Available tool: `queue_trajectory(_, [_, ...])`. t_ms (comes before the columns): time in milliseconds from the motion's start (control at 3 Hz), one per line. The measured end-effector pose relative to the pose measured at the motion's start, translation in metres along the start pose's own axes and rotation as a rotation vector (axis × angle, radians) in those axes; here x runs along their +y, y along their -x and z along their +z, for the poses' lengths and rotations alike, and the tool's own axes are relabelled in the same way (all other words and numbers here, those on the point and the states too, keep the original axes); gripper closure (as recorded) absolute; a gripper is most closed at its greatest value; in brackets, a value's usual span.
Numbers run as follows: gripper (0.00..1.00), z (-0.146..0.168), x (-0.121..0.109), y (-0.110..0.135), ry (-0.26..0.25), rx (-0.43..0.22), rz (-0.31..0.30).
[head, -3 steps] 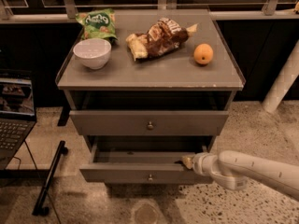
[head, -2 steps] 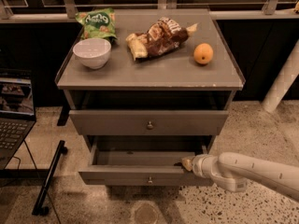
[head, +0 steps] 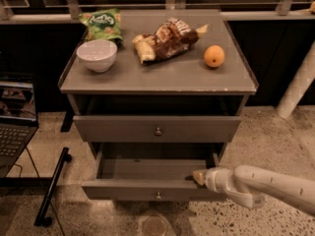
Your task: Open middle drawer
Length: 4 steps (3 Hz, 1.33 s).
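Note:
The grey cabinet [head: 157, 82] shows two drawers. The middle drawer [head: 123, 188], the lower one in view, is pulled out well past the cabinet's front, with its shallow box open to view and a small round knob [head: 158, 195] at the centre of its front. My gripper [head: 199, 177], on a white arm [head: 266, 186] coming in from the right, is at the top edge of this drawer's front, right of the knob and touching it. The drawer above [head: 123, 128] stands out only slightly.
On the cabinet top are a white bowl [head: 97, 54], a green chip bag [head: 102, 24], a brown snack bag [head: 170, 37] and an orange [head: 214, 56]. A laptop [head: 15, 127] and a black stand [head: 51, 191] are to the left. A white post [head: 298, 87] is to the right.
The middle drawer has slid a little further out toward the camera, and my gripper has moved with its front edge.

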<state>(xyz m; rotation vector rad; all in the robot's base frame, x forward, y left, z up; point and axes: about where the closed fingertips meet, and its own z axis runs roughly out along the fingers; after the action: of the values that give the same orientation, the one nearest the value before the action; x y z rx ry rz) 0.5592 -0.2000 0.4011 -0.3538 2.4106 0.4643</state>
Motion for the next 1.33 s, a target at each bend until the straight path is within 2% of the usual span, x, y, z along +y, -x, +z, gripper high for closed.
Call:
queue_trajectory(333, [1.0, -0.001, 0.0, 0.0, 0.001, 0.0, 0.001])
queue_trajectory(667, [1.0, -0.015, 0.002, -0.04, 0.041, 0.021, 0.044])
queue_trajectory(1333, [1.0, -0.02, 0.005, -0.032, 0.041, 0.021, 0.044])
